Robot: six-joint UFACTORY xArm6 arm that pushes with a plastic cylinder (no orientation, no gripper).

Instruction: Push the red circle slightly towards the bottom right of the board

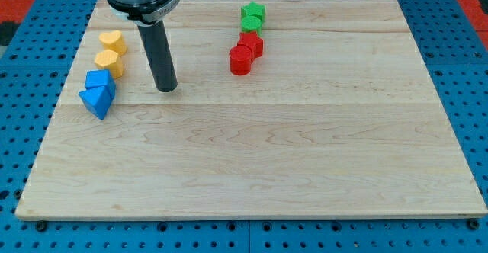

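Tip (165,88): bare rod end, no jaws, holding nothing; down on the board (305,169), upper left part
Red circle (240,60): well to the view's right of the tip; touching a second red block (252,45) behind it
Green blocks (253,15): just above the red pair
Yellow blocks (112,41): left of the tip; second one (109,62) below
Blue blocks (99,80): lower left of the tip; blue triangle (95,100) in front

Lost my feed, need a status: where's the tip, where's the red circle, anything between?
My tip on the board's left, right of the yellow blocks. Red circle upper centre, touching another red block. Path between clear.
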